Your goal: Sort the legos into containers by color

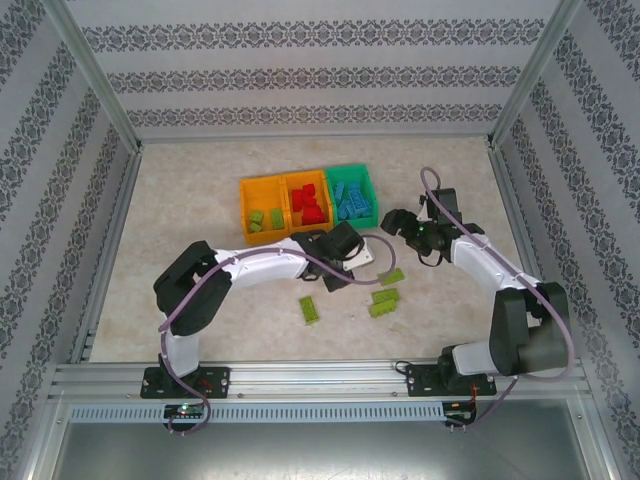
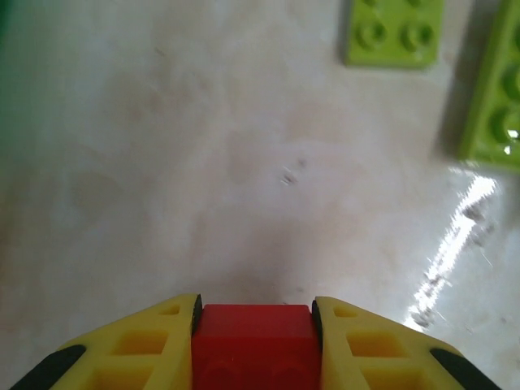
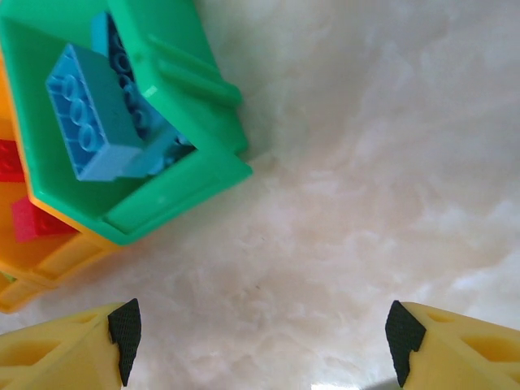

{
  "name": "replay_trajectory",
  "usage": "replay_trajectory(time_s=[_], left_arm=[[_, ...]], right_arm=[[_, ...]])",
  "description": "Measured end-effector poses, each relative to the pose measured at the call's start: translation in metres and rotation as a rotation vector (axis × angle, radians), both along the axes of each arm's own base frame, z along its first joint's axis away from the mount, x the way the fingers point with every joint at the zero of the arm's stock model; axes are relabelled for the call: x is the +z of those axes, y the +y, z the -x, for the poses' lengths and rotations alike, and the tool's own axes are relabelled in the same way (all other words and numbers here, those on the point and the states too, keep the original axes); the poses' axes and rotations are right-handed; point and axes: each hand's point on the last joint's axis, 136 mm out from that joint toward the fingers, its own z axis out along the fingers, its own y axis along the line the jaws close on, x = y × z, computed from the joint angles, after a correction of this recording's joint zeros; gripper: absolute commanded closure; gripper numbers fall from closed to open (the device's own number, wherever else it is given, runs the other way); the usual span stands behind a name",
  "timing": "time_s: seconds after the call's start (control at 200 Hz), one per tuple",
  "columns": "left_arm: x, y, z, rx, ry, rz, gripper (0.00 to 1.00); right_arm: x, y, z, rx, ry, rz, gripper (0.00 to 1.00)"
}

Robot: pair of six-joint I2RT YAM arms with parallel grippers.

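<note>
My left gripper [image 2: 256,311] is shut on a red lego [image 2: 256,345], low over the table just in front of the bins [image 1: 345,248]. Lime legos lie ahead of it [image 2: 392,31], with several loose on the table [image 1: 386,296] and one further left [image 1: 310,309]. In the row of bins, the left orange bin [image 1: 245,208] holds lime bricks, the middle orange bin [image 1: 290,190] holds red ones, and the green bin [image 3: 175,191] holds blue bricks [image 3: 89,114]. My right gripper [image 3: 260,333] stands open and empty beside the green bin's right corner [image 1: 400,222].
The patterned walls and metal frame posts [image 1: 505,90] close in the table on three sides. A small white plate is mounted on the left gripper's wrist. Bare marble surface [image 1: 180,190] stretches left of the bins and behind them.
</note>
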Motion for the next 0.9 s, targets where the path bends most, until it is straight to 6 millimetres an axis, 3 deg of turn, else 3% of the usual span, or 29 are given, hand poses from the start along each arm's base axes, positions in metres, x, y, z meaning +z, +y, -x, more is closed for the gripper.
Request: replay_trajectory(time_s=[0.18,0.595,0.729,0.899], left_arm=[[0.025,0.007,-0.037,0.071,-0.054,0.041,0.79],[0.084,0.069,-0.157,0.384,-0.159,0.176,0.78],[0.086,0.074,-0.189,0.457,-0.168,0.21,0.78],[0.072,0.078,-0.223,0.529,-0.156,0.225,0.78]], right_arm=[[-0.01,-0.008,0.02,-0.021,0.015,0.029,0.19],[-0.029,0.007,0.046,0.017,0.056,0.086,0.19],[-0.036,0.01,0.053,0.019,0.073,0.098,0.19],[-0.037,0.01,0.057,0.008,0.078,0.111,0.2]])
